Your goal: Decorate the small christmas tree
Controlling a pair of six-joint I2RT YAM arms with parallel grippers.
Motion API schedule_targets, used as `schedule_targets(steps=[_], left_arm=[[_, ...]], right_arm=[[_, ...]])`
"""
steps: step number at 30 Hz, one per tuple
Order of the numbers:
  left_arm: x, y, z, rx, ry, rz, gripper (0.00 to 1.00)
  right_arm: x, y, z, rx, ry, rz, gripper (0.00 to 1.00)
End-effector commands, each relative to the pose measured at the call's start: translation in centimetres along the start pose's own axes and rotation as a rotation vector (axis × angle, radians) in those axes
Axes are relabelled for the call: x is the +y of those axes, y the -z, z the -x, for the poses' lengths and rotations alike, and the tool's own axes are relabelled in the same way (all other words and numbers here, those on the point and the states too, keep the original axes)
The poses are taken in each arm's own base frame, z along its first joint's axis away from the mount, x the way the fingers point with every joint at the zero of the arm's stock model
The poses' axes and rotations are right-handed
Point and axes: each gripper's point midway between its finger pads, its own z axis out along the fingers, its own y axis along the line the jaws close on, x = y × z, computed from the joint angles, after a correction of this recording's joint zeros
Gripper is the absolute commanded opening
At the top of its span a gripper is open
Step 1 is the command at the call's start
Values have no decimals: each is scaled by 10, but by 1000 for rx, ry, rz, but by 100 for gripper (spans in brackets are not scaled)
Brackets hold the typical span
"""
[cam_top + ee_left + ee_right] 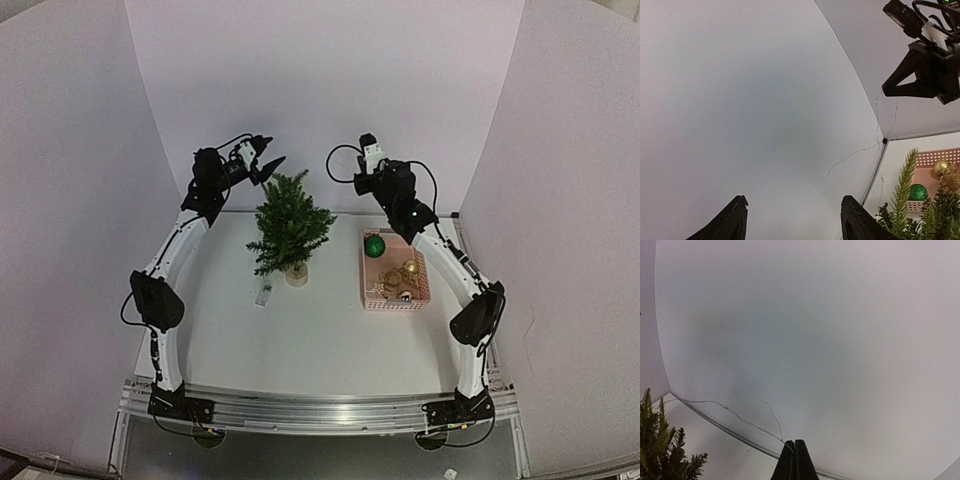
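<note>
The small christmas tree stands upright on the white table, left of the middle, and its twigs show in the left wrist view and the right wrist view. My left gripper hovers beside the treetop on its left, open, with nothing between the fingers. My right gripper hangs to the right of the treetop, shut on a thin wire carrying a tiny bead. The wire trails off toward the tree and also shows as a fine line against the back wall.
A pink basket right of the tree holds a green bauble and gold ornaments. A small white object lies on the table by the tree's base. White walls close in the back and both sides.
</note>
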Motion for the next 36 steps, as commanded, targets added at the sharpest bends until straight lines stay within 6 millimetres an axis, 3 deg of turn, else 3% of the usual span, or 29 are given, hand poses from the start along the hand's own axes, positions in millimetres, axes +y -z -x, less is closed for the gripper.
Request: schedule_targets(steps=[1, 8, 14, 19, 25, 29, 32, 36], left_arm=[[6, 25, 67, -66, 2, -3, 65], [10, 39, 78, -53, 97, -13, 72], [13, 46, 77, -22, 138, -9, 73], [6, 64, 80, 36, 187, -36, 72], [-29, 85, 75, 83, 278, -153, 72], [-52, 98, 72, 83, 310, -213, 71], [-68, 109, 64, 103, 327, -244, 69], [-98, 120, 51, 158, 345, -321, 64]], right_arm=[[1, 29, -13, 143, 10, 57, 0], [3, 59, -38, 280, 8, 115, 0], [26, 82, -60, 423, -61, 263, 0], [39, 118, -72, 590, -113, 375, 0], [52, 151, -86, 751, -154, 484, 0], [81, 158, -92, 801, -284, 652, 0], [100, 156, -91, 826, -413, 736, 0], [121, 141, -75, 769, -595, 839, 0]])
